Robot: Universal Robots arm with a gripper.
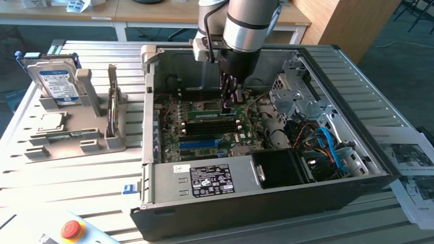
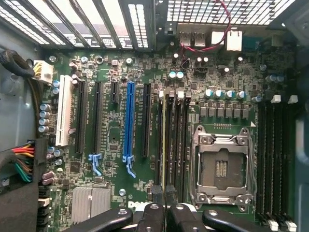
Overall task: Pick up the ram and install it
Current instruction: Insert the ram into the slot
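The end effector pinches the ram on edge between its fingers. The stick runs directly below it along the motherboard's slots, just beside the processor socket. The arm points straight down into the computer case.

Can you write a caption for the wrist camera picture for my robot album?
The gripper holds the ram edge-on at the motherboard slots, beside the empty processor socket.
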